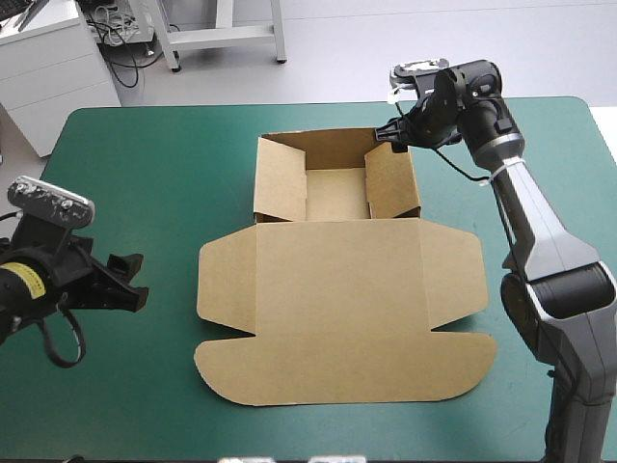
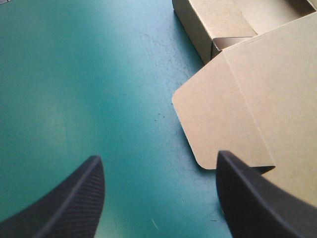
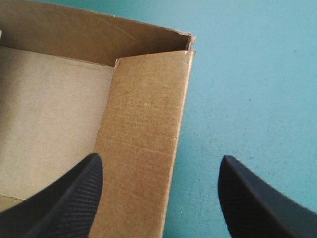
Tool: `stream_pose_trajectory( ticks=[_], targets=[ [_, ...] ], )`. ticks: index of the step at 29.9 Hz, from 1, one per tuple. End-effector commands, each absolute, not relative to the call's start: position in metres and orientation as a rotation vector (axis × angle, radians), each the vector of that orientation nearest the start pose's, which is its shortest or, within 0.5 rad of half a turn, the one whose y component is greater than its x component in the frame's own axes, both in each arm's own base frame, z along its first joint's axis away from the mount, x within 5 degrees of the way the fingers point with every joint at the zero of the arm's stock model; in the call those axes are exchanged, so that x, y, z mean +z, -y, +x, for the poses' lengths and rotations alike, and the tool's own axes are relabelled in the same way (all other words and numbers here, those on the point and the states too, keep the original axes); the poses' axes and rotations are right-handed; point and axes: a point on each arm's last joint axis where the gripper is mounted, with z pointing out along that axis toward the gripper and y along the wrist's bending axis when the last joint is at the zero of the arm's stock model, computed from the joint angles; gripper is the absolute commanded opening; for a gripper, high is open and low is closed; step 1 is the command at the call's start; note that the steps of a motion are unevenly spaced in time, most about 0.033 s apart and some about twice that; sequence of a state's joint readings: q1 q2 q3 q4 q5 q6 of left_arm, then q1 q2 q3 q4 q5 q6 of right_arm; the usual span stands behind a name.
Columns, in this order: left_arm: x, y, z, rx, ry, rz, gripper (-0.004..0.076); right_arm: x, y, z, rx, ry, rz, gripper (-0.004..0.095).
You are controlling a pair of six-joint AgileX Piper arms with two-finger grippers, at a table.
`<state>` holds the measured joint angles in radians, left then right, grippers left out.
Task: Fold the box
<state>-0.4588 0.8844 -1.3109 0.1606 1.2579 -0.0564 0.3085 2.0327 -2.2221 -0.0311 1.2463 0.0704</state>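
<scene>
the brown cardboard box (image 1: 337,289) lies mid-table on the teal-green cover (image 1: 145,164), long axis far to near, lid pointing near. tray walls stand raised; lid and flaps lie flat, unfolded. the black-fingered right gripper (image 1: 384,135), fingers apart, sits over the tray's far right corner; the left gripper (image 1: 130,282) hovers released, left of the lid.

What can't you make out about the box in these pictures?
- High view: whether the right gripper touches the box; its fingertips merge with the far right corner.
- Left wrist view: most of the box is cut off by the picture's edge; only a lid flap, part of the lid's main panel and part of the tray show.
- Right wrist view: part of the tray is hidden behind one black finger.
</scene>
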Motion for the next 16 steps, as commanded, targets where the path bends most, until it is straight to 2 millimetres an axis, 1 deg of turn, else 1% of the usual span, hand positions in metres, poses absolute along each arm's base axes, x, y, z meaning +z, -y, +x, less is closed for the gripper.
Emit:
stream_pose_trajectory(
  ticks=[1, 3, 11, 14, 16],
  targets=[
    [0.448, 0.032, 0.097, -0.06, -2.245, 0.441, 0.0457, 0.385, -0.132, 0.424, 0.112, -2.489, -0.318, 0.0689],
    [0.442, 0.028, 0.089, -0.062, -2.245, 0.439, 0.0457, 0.373, -0.134, 0.43, 0.103, -2.514, -0.322, 0.072],
    [0.41, 0.019, 0.072, -0.043, -2.276, 0.449, 0.0456, 0.333, -0.143, 0.448, 0.137, -2.607, -0.321, 0.072],
    [0.405, 0.018, 0.069, -0.04, -2.274, 0.456, 0.0456, 0.32, -0.145, 0.454, 0.125, -2.632, -0.322, 0.0693],
    [0.403, 0.017, 0.068, -0.04, -2.274, 0.456, 0.0456, 0.313, -0.145, 0.456, 0.121, -2.647, -0.324, 0.0632]
  ],
)
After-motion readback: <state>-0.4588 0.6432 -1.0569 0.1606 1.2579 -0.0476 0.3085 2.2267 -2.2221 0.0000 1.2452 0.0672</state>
